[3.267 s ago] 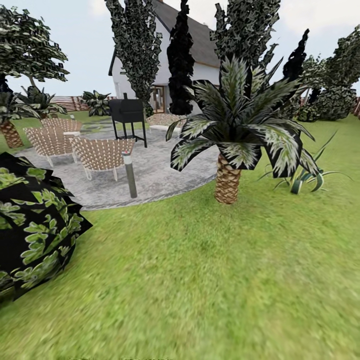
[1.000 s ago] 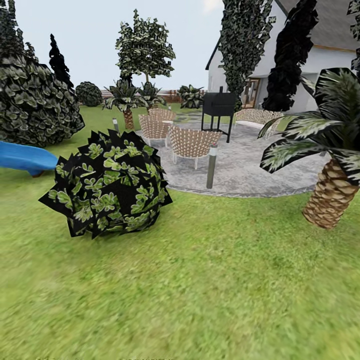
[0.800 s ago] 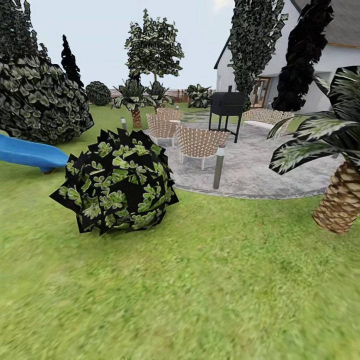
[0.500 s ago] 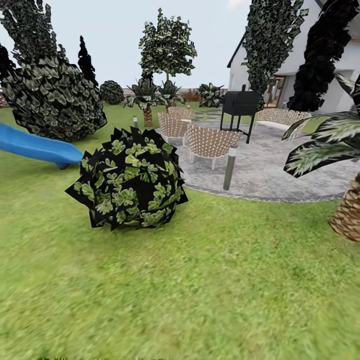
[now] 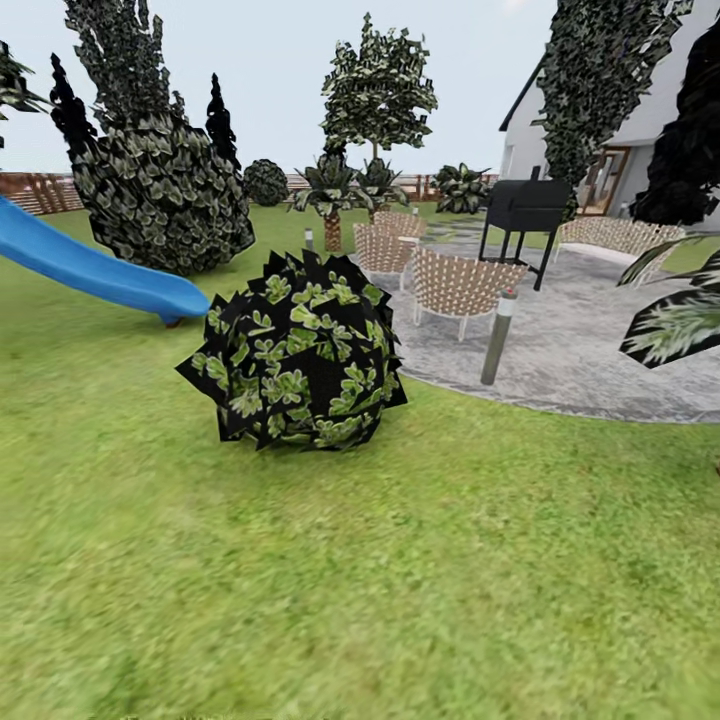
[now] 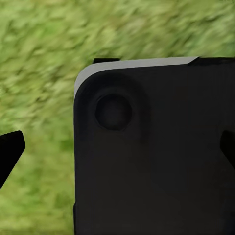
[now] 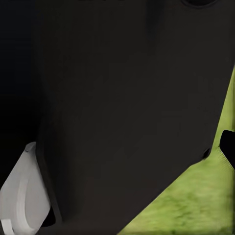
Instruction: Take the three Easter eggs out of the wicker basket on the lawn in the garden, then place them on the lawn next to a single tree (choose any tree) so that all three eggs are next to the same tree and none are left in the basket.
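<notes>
The lawn (image 5: 400,580) spreads wide and green across the near ground in the head view. The wicker basket and the Easter eggs are out of view. A tree (image 5: 378,90) with a leafy crown stands far back, beyond the patio. In the left wrist view my left gripper (image 6: 117,152) is open: its dark fingertips (image 6: 11,149) sit far apart, with nothing between them, over my dark body panel and grass. In the right wrist view my right gripper (image 7: 117,147) shows one fingertip (image 7: 228,145) at the picture's edge, against my dark body and a strip of grass.
A round dark bush (image 5: 298,352) sits on the grass ahead. A blue slide (image 5: 95,268) ends at its left, before a large shrub (image 5: 165,195). At the right lie a grey paved patio (image 5: 580,350) with wicker chairs (image 5: 455,285), a bollard light (image 5: 497,338), a black grill (image 5: 525,208) and the white house (image 5: 640,130).
The whole head view has swung to the left: bush, patio and house slide rightward in the picture, the palm trunk leaves at the right, and the blue slide comes in at the left.
</notes>
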`<state>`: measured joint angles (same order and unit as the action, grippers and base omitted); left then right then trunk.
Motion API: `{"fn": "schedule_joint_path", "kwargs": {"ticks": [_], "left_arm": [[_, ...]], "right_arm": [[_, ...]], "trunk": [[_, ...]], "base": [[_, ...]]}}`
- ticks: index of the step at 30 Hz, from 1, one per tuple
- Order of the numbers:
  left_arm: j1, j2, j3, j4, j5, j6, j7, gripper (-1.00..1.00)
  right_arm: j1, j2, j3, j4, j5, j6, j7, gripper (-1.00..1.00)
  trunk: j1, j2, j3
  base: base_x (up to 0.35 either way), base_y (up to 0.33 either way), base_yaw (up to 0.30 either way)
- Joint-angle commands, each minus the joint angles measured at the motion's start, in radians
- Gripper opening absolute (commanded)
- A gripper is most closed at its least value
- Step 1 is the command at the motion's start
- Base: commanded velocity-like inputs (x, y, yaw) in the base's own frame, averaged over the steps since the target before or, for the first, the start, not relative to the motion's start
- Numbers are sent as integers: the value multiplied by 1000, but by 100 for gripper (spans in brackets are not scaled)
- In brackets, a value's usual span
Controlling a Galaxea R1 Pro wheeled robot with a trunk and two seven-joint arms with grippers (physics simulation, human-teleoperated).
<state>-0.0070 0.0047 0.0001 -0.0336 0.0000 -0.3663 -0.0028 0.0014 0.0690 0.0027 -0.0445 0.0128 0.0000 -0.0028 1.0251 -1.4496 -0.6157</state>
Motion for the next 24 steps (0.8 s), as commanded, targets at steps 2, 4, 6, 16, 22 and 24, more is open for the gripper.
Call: {"fn": "schedule_joint_path", "kwargs": {"ticks": [2,4,6,16,22,24], "left_arm": [[-1,1,0,0,0,-3,0,100],[-1,0,0,-1,0,-3,0,100],[-1,0,0,-1,0,-3,0,100],[-1,1,-1,-2,0,-3,0,100],[-1,1,-2,-2,0,-4,0,100],[-1,1,-2,-1,0,-4,0,100]], "right_arm": [[0,0,-2,-2,1,0,0,100],[0,0,-3,-2,0,0,0,100],[0,0,-3,-2,0,0,0,100],[0,0,2,-2,1,0,1,100],[0,-1,-1,0,0,0,1,100],[0,-1,1,0,1,0,1,100]], "trunk": [[0,0,-1],[0,0,-1],[0,0,-1],[0,0,-3],[0,0,-3],[0,0,-3]], "base": [[0,0,216],[0,0,230],[0,0,240],[0,93,211],[0,243,34],[0,258,6]]}}
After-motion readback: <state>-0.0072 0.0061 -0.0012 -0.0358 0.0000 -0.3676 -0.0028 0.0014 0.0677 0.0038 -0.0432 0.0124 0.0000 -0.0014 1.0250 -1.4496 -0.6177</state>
